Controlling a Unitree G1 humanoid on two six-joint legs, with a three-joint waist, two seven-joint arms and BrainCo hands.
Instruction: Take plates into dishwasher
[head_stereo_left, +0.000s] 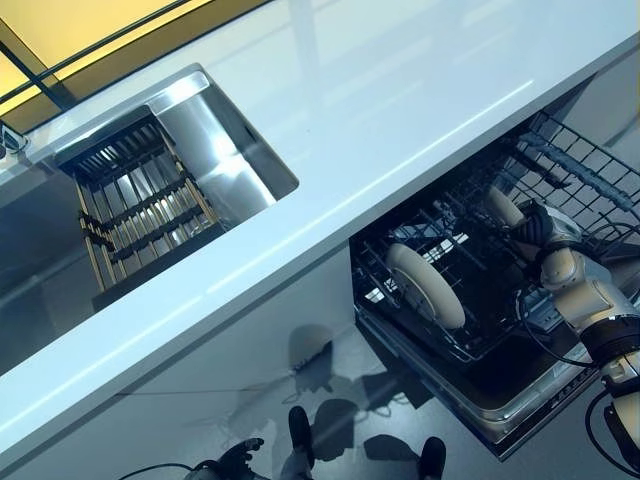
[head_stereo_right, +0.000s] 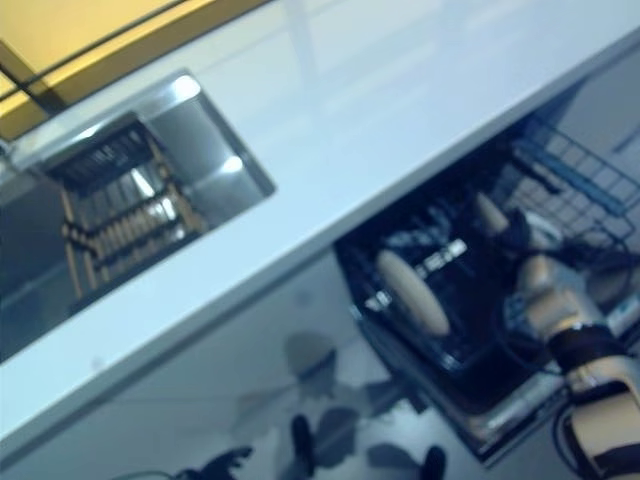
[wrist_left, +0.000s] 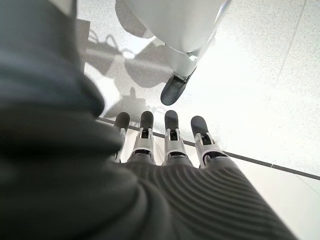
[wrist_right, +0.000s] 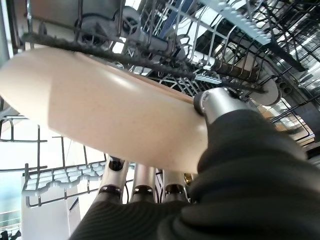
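Note:
The dishwasher's lower rack (head_stereo_left: 580, 165) is pulled out under the counter at the right. A cream plate (head_stereo_left: 425, 285) stands on edge in its front part. Further back, my right hand (head_stereo_left: 535, 228) holds a second cream plate (head_stereo_left: 503, 207) on edge among the rack's wires. In the right wrist view this plate (wrist_right: 110, 115) is pinched between the thumb and the fingers (wrist_right: 142, 185) beneath it. My left hand (wrist_left: 172, 150) hangs low over the floor with straight fingers and holds nothing; it also shows at the bottom edge of the left eye view (head_stereo_left: 235, 460).
A long white countertop (head_stereo_left: 400, 120) runs diagonally across the view. A steel sink (head_stereo_left: 215, 140) at the left holds a dark slatted drying rack (head_stereo_left: 140, 200). The open dishwasher door (head_stereo_left: 500, 420) juts out over the grey floor.

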